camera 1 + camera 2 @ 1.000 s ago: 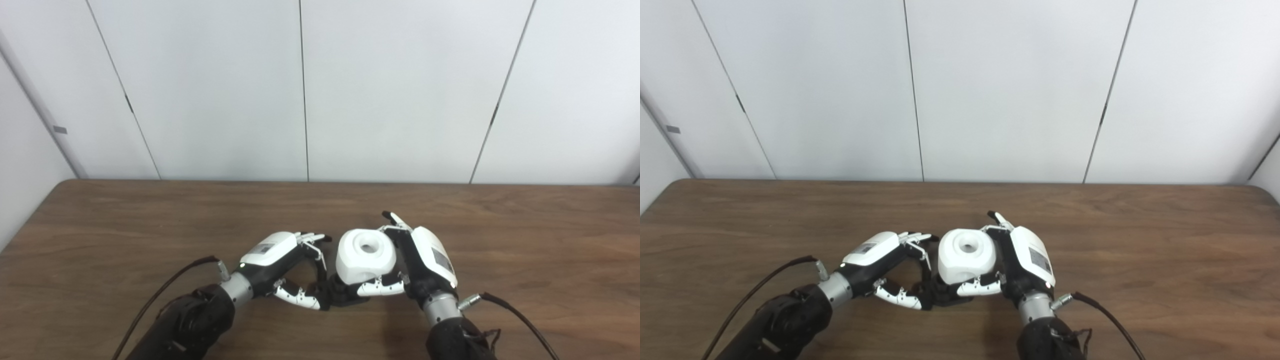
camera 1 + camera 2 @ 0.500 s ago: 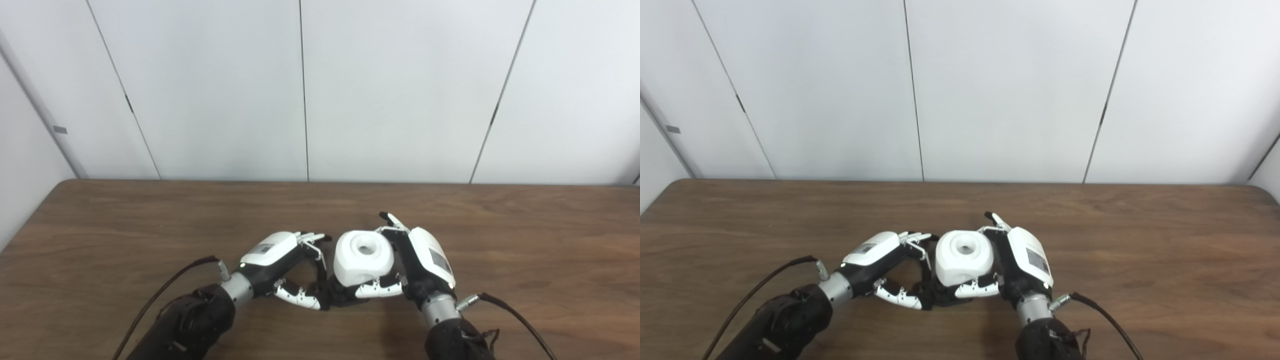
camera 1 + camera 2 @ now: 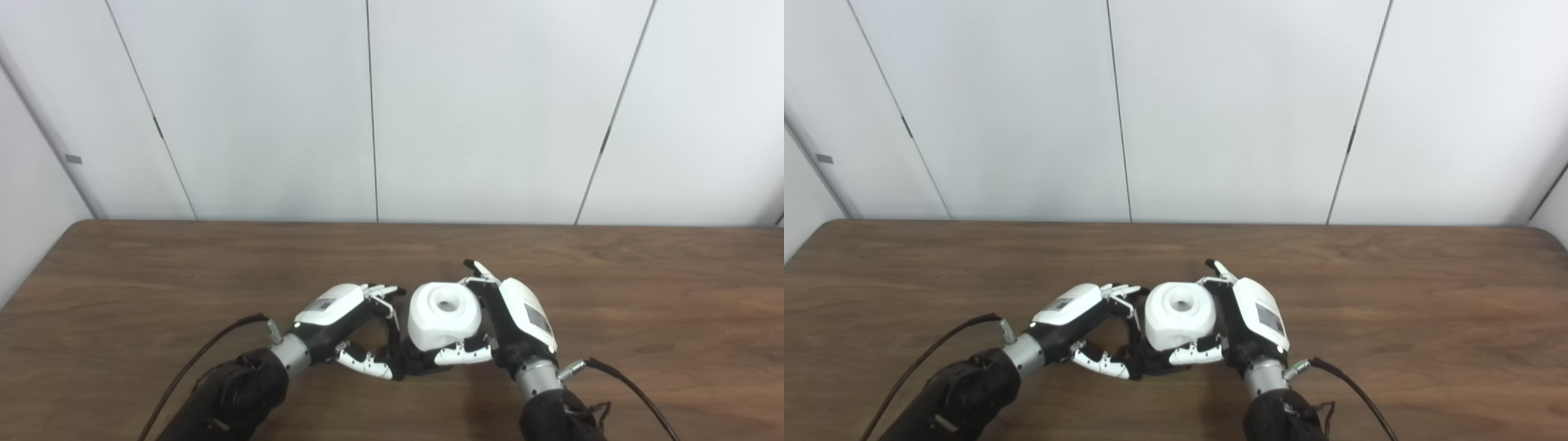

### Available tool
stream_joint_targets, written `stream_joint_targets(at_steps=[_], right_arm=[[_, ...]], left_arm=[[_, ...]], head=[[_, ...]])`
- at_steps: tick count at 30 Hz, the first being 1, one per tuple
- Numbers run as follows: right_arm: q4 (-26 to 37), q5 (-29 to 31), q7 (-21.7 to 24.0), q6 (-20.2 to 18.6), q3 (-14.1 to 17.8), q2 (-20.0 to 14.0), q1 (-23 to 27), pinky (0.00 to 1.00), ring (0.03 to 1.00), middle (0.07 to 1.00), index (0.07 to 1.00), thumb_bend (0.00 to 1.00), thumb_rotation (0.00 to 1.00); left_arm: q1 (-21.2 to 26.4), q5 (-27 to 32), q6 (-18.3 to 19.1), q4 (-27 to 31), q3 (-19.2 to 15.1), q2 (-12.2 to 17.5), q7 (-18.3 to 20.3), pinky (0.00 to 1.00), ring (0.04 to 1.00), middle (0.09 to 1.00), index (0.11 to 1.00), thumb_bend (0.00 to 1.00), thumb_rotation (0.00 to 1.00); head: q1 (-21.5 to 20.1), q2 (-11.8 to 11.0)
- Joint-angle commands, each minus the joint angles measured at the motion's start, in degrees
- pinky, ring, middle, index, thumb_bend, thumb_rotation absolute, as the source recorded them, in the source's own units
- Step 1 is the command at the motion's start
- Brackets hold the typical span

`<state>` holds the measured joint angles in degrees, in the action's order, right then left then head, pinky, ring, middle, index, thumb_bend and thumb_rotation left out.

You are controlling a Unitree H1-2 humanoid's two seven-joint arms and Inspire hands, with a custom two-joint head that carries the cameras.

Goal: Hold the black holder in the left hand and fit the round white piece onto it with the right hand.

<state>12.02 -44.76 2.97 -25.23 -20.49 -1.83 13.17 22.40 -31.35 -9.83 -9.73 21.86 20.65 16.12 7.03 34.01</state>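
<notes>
The round white piece (image 3: 444,314), with a hole in its top, sits upright in my right hand (image 3: 511,321), whose fingers wrap its right side and thumb crosses its lower front. Beneath it, the black holder (image 3: 411,361) shows only as a dark base at the front, pinched by the fingers and thumb of my left hand (image 3: 349,324). The white piece stands directly on top of the holder, hiding most of it. Both hands meet near the middle front of the wooden table (image 3: 153,275).
Black cables trail from both wrists over the table, one at the left (image 3: 202,355) and one at the right (image 3: 637,389). White wall panels (image 3: 367,110) rise behind the table's far edge.
My right hand and the white piece have shifted slightly left and down, closer onto the black holder. The left hand has stayed in place.
</notes>
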Motion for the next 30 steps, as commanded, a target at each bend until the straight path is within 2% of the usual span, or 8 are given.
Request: stream_joint_targets(at_steps=[1,6,14,30], right_arm=[[0.74,-0.31,1.86,0.1,-1.49,0.8,0.7,0.72,0.914,0.933,0.481,0.5,0.14],[0.21,-0.06,1.88,0.12,-1.76,1.04,0.44,0.7,0.918,0.937,0.481,0.5,0.14],[0.93,0.3,2.13,0.47,-2.08,1.14,0.45,0.73,0.935,0.944,0.481,0.5,0.14],[1.96,1.03,0.68,1.87,-1.33,1.4,1.8,0.78,0.947,0.937,0.481,0.5,0.14]], left_arm=[[0.98,-1.16,-0.33,0.08,0.75,-0.76,-0.03,1.0,0.963,0.944,0.477,0.52,0.05],[0.95,-1.38,-0.23,0.08,0.84,-0.87,-0.13,1.0,0.962,0.943,0.477,0.52,0.05],[1.17,-1.51,-0.5,-0.71,0.99,-1.12,-0.65,1.0,0.959,0.942,0.477,0.52,0.05],[1.7,-1.95,-2.22,-3.37,1.42,-1.57,-2.08,0.99,0.962,0.944,0.477,0.51,0.05]], head=[[0.16,0.07],[0.49,0.0],[0.76,-0.23],[0.48,-2.21]])
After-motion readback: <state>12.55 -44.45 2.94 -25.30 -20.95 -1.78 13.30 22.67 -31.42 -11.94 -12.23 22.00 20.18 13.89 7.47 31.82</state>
